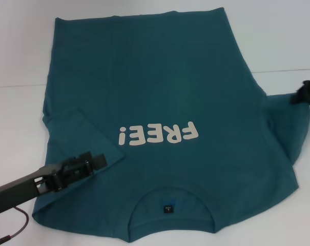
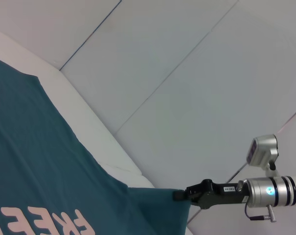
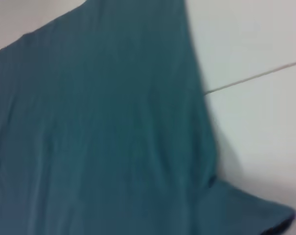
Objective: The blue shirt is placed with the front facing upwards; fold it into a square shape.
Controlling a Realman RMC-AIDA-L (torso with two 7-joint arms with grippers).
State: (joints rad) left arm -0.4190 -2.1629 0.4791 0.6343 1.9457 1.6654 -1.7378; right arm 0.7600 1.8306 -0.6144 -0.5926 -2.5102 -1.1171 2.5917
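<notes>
The blue shirt [image 1: 160, 77] lies flat on the white table [image 1: 16, 51], with its collar [image 1: 170, 205] nearest me and the cream "FREE!" lettering [image 1: 160, 135] facing up. Its left sleeve [image 1: 75, 130] is folded in over the body. My left gripper [image 1: 98, 161] hovers well above that folded sleeve's edge. At the far right, my right gripper [image 1: 302, 95] is shut on the tip of the right sleeve [image 1: 288, 123]. The left wrist view shows the right gripper [image 2: 181, 195] pinching the cloth [image 2: 40, 166]. The right wrist view shows only the shirt [image 3: 103, 122] and table.
A thin seam line [image 1: 288, 70] crosses the table behind the right sleeve. A dark cable [image 1: 21, 220] hangs under my left arm at the near left. Bare white table surrounds the shirt on the left, far and right sides.
</notes>
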